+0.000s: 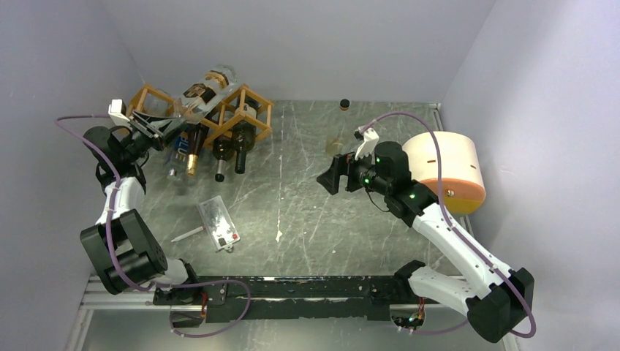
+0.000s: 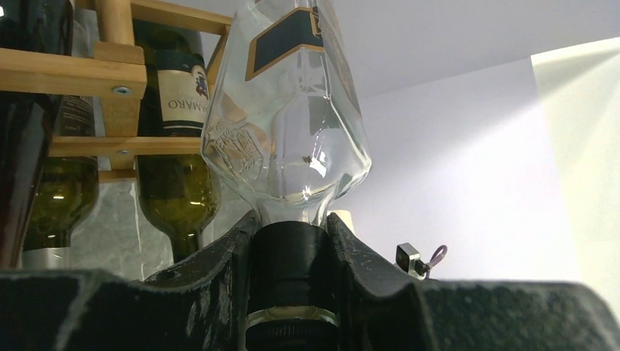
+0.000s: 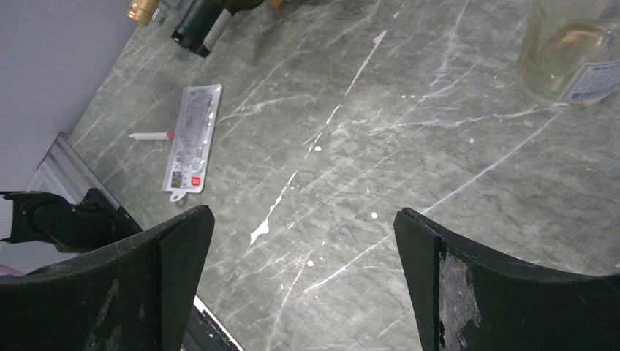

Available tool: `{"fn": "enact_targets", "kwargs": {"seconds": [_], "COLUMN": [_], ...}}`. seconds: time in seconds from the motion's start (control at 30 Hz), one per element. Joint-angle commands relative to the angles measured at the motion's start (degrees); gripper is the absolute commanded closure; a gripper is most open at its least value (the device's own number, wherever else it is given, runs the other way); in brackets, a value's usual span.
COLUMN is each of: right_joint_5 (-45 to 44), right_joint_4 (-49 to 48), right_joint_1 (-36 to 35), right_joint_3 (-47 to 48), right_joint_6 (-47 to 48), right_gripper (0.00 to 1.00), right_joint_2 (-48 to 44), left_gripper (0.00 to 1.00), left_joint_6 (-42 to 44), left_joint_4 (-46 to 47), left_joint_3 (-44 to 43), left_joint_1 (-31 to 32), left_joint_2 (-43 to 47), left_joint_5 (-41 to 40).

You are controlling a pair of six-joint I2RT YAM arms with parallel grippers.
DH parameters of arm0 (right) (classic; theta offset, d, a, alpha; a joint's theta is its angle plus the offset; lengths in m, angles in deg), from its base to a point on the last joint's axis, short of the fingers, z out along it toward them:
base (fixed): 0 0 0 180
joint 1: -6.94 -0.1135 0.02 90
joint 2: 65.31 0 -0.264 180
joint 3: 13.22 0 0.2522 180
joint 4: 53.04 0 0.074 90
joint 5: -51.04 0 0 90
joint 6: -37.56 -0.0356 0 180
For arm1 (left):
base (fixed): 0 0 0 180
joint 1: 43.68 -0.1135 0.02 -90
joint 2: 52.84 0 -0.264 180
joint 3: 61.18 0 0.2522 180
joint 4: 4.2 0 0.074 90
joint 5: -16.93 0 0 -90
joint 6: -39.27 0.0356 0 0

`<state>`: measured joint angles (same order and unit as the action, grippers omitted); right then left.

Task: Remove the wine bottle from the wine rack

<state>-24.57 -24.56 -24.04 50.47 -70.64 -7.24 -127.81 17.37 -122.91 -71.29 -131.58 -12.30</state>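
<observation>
The wine rack [image 1: 248,110], an orange-brown wooden frame, stands at the back left of the table. A clear glass wine bottle [image 1: 199,95] with a dark label lies slanted across the rack's top. Its black-capped neck points toward my left arm. My left gripper [image 1: 156,129] is shut on that neck. In the left wrist view the black cap sits tight between the fingers of the left gripper [image 2: 291,219], and the clear wine bottle [image 2: 285,124] rises above them beside the wine rack [image 2: 73,73]. My right gripper [image 1: 330,175] hangs open over mid-table; between the fingers of the right gripper [image 3: 303,219] is only bare tabletop.
Dark green bottles [image 1: 240,142] fill the rack's lower cells, necks pointing outward. A clear bottle [image 1: 338,139] stands near the right gripper. A cream and orange cylinder [image 1: 446,172] sits at the right. A flat packet [image 1: 218,223] and a white stick [image 1: 186,235] lie in front of the rack.
</observation>
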Motion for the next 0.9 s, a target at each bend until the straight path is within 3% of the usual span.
{"fn": "enact_targets", "kwargs": {"seconds": [0.0, 0.2, 0.47, 0.87], "right_joint_5": [-0.39, -3.74, -3.82, -0.69], "right_joint_4": [-0.72, -1.87, -3.25, -6.2], "right_joint_1": [-1.78, -7.11, -8.84, -9.24], "right_joint_3": [2.04, 3.33, 3.57, 3.01], "right_joint_6": [-1.6, -3.25, -4.46, -7.97], "right_gripper": [0.0, 0.0, 0.0, 0.0], "right_joint_2": [0.56, 3.1, 5.65, 7.13], "left_gripper": [0.93, 0.93, 0.93, 0.93], "left_joint_6": [-1.4, 1.93, 5.85, 9.54], "left_joint_4": [8.58, 1.55, -6.78, -12.67], "left_joint_3": [-2.36, -3.19, -2.43, 7.63], "left_joint_1": [1.65, 4.55, 9.97, 25.09], "left_joint_2": [3.2, 6.1, 10.7, 17.61], "left_joint_5": [1.82, 0.35, -1.36, -9.51]}}
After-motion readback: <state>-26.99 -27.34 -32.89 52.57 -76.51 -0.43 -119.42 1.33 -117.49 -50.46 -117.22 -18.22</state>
